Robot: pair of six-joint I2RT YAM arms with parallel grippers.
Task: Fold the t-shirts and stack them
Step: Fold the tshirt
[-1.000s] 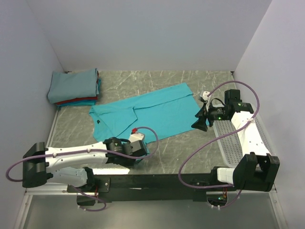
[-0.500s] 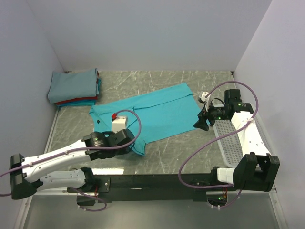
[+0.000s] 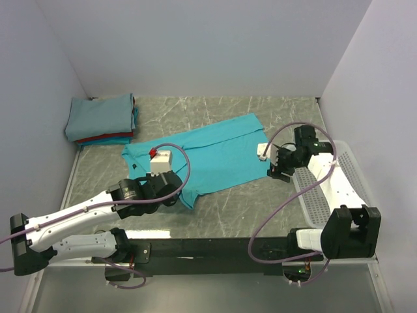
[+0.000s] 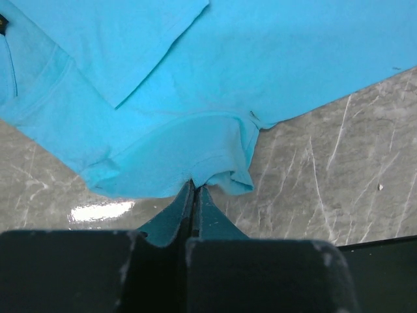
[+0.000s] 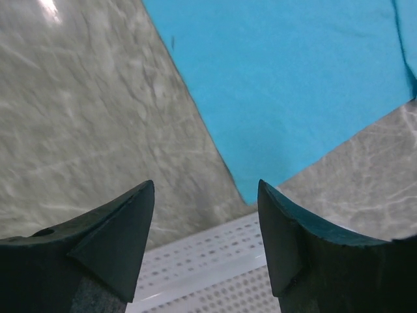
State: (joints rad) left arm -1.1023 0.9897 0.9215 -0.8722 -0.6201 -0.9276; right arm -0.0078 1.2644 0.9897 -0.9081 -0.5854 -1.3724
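Two fingers of the left gripper (image 4: 194, 190) are pressed together on a small bunch at the lower edge of the turquoise t-shirt (image 4: 273, 72), a bite thin enough to slip out if pulled fast. The right gripper (image 5: 206, 189) hangs spread and empty over the shirt's right-hand corner beside the white mesh basket (image 5: 215, 274), so the cloth, lying mid-frame in the top view, may drag askew instead of folding cleanly.

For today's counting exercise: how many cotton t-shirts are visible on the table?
4. A bright turquoise t-shirt spread mid-table; three folded, stacked far left: grey-blue t-shirt, red t-shirt, teal t-shirt. Others may hide inside.
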